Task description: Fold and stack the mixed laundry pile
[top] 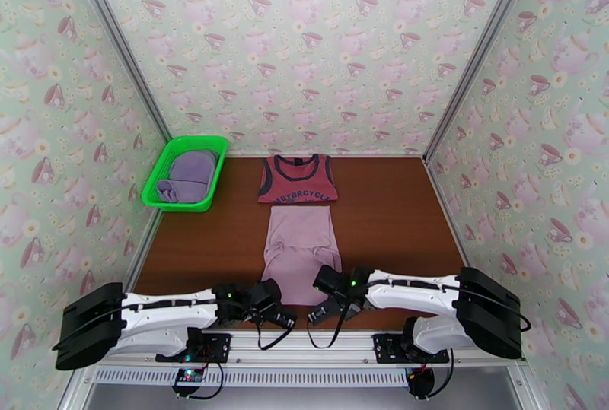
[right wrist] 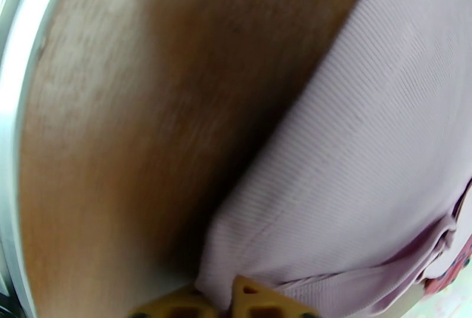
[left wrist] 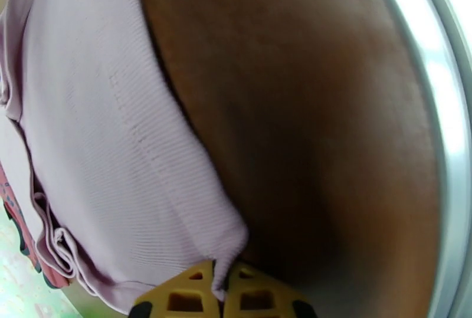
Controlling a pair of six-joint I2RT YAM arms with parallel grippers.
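My left gripper [left wrist: 221, 282] is pinched shut on the near left corner of the pale pink shirt [left wrist: 118, 136]. The tip of the cloth runs down between my two yellow fingers [left wrist: 183, 297], which stand almost touching. My right gripper [right wrist: 219, 297] does the same at the other near corner, its fingers closed with the hem tucked between them. Both hands sit low at the near edge of the table [top: 388, 214], pointing toward each other with a small gap between them. On the near side of each hand there is a strip of bare brown wood and then the metal rail [left wrist: 451, 136] that borders the table.

Ahead of my fingers the shirt spreads away from me across the wood. It is ribbed, with a stitched hem, and lies mostly flat. At its far end I can see folded layers.

Just beyond the shirt's far edge lies the dusty-red tank top [top: 297, 178]. It is so close that I cannot tell whether the two touch. It lies flat with its neck toward the far wall, dark trim around the neck and armholes, and a dark print across the chest.

Farther off, well to the left of my left hand, the green basket [top: 161, 172] stands at the far left corner of the table. A lavender shirt [top: 189, 174] is crumpled inside it.
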